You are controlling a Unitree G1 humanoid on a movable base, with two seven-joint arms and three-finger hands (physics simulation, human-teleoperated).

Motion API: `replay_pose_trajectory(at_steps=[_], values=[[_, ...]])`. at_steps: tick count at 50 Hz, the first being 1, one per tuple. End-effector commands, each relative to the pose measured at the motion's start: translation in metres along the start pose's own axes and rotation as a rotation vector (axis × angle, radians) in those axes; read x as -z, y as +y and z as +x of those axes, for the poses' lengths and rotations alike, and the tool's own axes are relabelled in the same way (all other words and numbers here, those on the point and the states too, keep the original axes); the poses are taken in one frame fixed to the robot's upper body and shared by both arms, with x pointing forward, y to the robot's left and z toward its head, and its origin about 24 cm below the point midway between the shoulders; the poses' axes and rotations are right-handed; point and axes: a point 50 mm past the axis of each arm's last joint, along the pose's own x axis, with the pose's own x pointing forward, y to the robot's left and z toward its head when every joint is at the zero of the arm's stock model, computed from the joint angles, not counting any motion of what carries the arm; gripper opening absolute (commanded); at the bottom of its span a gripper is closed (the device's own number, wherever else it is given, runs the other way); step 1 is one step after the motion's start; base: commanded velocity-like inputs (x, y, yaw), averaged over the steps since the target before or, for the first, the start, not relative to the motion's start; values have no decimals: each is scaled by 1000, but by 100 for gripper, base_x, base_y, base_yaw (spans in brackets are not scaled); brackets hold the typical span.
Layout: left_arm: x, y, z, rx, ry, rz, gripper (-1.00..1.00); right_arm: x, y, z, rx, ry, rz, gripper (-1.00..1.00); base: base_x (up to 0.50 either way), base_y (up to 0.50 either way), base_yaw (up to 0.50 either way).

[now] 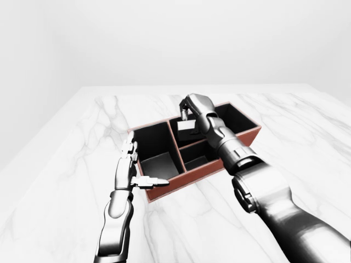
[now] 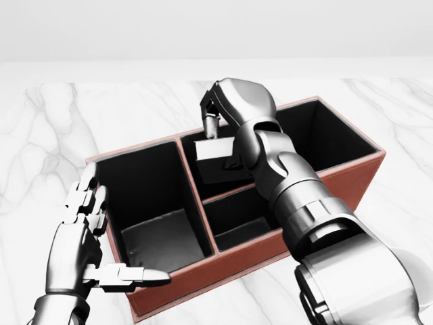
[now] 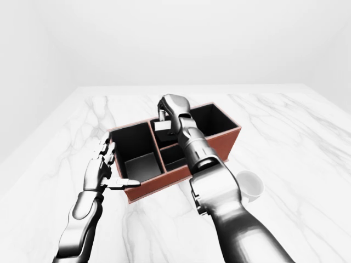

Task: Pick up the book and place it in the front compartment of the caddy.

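The caddy [image 2: 352, 177] is a red-brown box with a black inside, divided into several compartments, and sits on a white marble table. The small pale book [image 2: 215, 150] hangs upright in the upper middle compartment. My right hand [image 2: 214, 126] reaches down over it from above, fingertips shut on the book's top edge. My left hand [image 2: 108, 237] stands open at the caddy's lower left corner. Its thumb lies along the rim and its fingers rest against the left wall. The lower part of the book is lost against the dark compartment.
The marble table [image 2: 54, 135] spreads around the caddy on all sides. In the right-eye view a white cup [image 3: 251, 185] stands to the right of the caddy, beside my right forearm. My right arm crosses over the lower middle compartment.
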Motion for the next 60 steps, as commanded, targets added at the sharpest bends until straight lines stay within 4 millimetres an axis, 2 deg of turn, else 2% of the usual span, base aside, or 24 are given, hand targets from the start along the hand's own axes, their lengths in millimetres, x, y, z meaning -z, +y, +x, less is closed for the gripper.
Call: replay_pose_trajectory(at_steps=[1,24,25,26,45,60], values=[[0,0,1,-1,0,0,99,-8,-7,2,50,-25,-18,-100,0,0,0],[-1,0,0,0,-6,2,98,-8,0,0,38,-27,-32,-100,0,0,0],[-1,0,0,0,-3,2,98,-9,-2,0,67,-35,-51,17,0,0,0],[0,0,0,0,-1,2,99,-8,1,0,34,-33,-59,100,0,0,0],[2,-1,0,1,10,6,99,-7,5,-1,28,-32,-57,100,0,0,0],[1,-1,0,3,5,7,99,-7,-2,0,41,-27,-15,100,0,0,0]])
